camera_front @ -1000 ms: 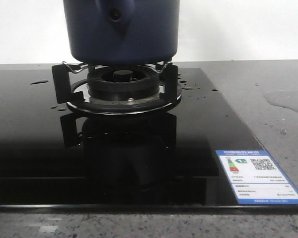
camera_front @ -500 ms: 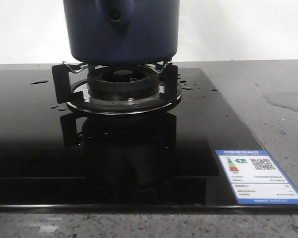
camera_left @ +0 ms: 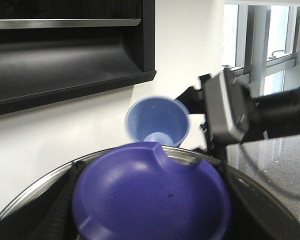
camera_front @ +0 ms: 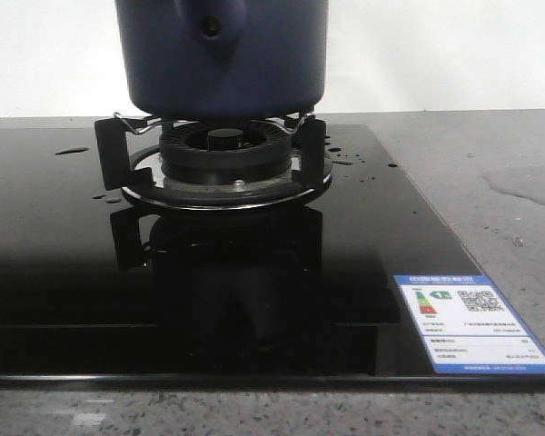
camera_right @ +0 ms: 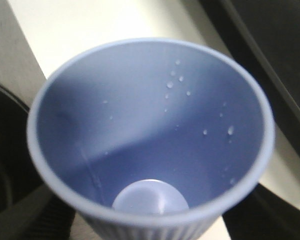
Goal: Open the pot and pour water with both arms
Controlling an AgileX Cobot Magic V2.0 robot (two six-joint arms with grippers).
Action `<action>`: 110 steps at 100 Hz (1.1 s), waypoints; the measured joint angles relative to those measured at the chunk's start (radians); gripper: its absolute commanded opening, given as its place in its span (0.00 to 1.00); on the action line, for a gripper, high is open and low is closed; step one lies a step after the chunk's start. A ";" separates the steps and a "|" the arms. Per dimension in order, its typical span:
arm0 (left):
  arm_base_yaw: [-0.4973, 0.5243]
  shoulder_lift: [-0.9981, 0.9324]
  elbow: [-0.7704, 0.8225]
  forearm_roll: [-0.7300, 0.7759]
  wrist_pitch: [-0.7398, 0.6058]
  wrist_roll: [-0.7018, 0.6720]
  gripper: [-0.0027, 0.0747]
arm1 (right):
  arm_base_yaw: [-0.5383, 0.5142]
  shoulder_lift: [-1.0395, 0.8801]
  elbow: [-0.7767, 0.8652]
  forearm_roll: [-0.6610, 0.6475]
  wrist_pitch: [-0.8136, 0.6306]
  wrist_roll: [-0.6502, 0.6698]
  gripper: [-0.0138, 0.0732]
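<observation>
The dark navy pot [camera_front: 222, 54] stands on the burner [camera_front: 222, 150], its handle stub with a small hole [camera_front: 213, 27] facing me; its top is cut off in the front view. Neither gripper shows there. In the left wrist view my left gripper [camera_left: 150, 220] is shut on a blue-purple dished lid knob [camera_left: 150, 195] ringed by the lid's steel rim [camera_left: 35, 192]. My right gripper [camera_right: 150, 222] is shut on a pale blue cup [camera_right: 150, 130], tilted, with only droplets inside. The cup also shows in the left wrist view [camera_left: 157, 122], beyond the lid.
A black glass cooktop [camera_front: 73, 272] carries the burner, a blue energy label [camera_front: 472, 322] and water drops [camera_front: 73, 151]. A puddle [camera_front: 527, 182] lies on the grey counter at the right. A black range hood [camera_left: 65, 50] and a window [camera_left: 260, 35] are behind.
</observation>
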State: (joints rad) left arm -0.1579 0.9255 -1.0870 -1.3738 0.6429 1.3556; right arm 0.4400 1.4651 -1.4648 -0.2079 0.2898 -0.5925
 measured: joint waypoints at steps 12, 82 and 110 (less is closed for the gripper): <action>0.000 0.014 0.000 -0.002 0.017 0.000 0.37 | -0.101 -0.082 0.010 0.173 0.087 0.002 0.57; -0.054 0.131 0.001 -0.002 0.044 0.000 0.37 | -0.428 -0.343 0.922 0.623 -0.453 0.051 0.57; -0.056 0.133 0.001 -0.002 0.046 0.000 0.37 | -0.424 -0.338 0.959 0.627 -0.503 0.161 0.57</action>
State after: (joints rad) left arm -0.2138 1.0587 -1.0863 -1.3759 0.6888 1.3556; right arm 0.0162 1.1267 -0.5056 0.4189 -0.2134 -0.4310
